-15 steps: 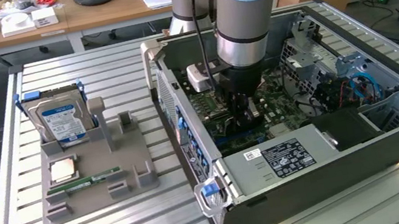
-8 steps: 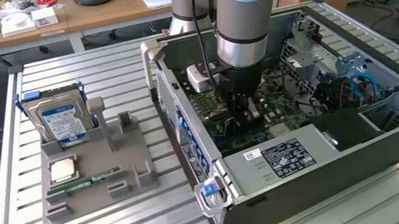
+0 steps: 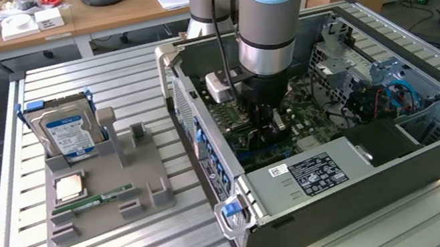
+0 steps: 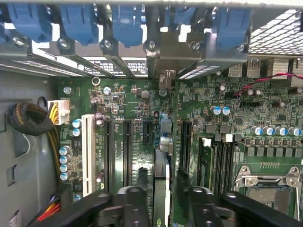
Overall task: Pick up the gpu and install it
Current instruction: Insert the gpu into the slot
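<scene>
The gpu (image 4: 162, 158) shows edge-on in the wrist view, standing upright in a motherboard (image 4: 132, 94) expansion slot. Its silver end bracket (image 4: 165, 78) sits against the case's rear wall, under the blue slot latches (image 4: 118, 21). My gripper (image 4: 162, 179) straddles the card with one black finger (image 4: 139, 187) on each side. A narrow gap shows between card and fingers, so the gripper is open. In the exterior view the gripper (image 3: 267, 123) reaches straight down into the open computer case (image 3: 203, 133), low over the motherboard.
A grey parts tray (image 3: 110, 218) on the exterior view's left holds a hard drive (image 3: 67, 131), a CPU (image 3: 68, 186) and a RAM stick (image 3: 93, 201). Inside the case are the power supply (image 3: 310, 172), a cable bundle (image 4: 28, 118), RAM slots (image 4: 210, 161) and the CPU socket (image 4: 270, 184).
</scene>
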Available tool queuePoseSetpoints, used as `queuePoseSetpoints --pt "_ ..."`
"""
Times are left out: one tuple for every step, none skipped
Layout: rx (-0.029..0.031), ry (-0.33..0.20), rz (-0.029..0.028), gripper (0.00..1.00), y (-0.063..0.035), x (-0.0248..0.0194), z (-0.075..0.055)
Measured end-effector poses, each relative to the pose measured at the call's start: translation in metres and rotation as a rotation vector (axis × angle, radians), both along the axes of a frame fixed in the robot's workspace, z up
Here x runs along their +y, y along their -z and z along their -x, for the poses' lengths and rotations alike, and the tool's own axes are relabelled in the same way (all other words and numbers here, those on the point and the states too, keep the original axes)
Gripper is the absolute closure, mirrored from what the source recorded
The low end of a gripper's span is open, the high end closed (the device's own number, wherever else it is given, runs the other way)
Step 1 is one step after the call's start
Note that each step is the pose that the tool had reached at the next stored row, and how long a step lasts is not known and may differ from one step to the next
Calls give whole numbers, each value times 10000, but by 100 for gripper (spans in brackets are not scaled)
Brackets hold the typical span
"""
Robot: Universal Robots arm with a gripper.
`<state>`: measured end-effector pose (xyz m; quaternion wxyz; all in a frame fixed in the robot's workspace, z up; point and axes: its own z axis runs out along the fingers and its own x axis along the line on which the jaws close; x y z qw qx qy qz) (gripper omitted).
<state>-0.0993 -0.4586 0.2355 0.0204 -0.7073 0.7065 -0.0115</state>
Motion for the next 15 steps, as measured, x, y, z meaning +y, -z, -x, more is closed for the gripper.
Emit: queuePoseSetpoints --pt "-1 -3 -1 61 0 -1 -1" --pt "-1 -3 -1 55 0 -1 -1" --pt "0 -2 0 55 0 -1 -1" --pt "0 -3 0 49 0 0 -1" --pt "0 -3 0 43 0 -1 -1" --pt "0 -3 0 38 0 0 -1" --pt "0 -3 0 38 0 -1 -1" --pt "0 -2 0 38 0 -1 -1" --pt "0 -3 0 31 0 -1 -1" --pt "0 -3 0 31 0 -1 -1" --pt "1 -3 3 31 -5 -1 -1" --pt "2 -2 4 31 -20 -1 -1" --pt "0 -3 2 31 -44 -1 -1" --pt "0 -3 1 31 -74 -1 -1" --pt "0 -2 0 31 -116 -1 -1"
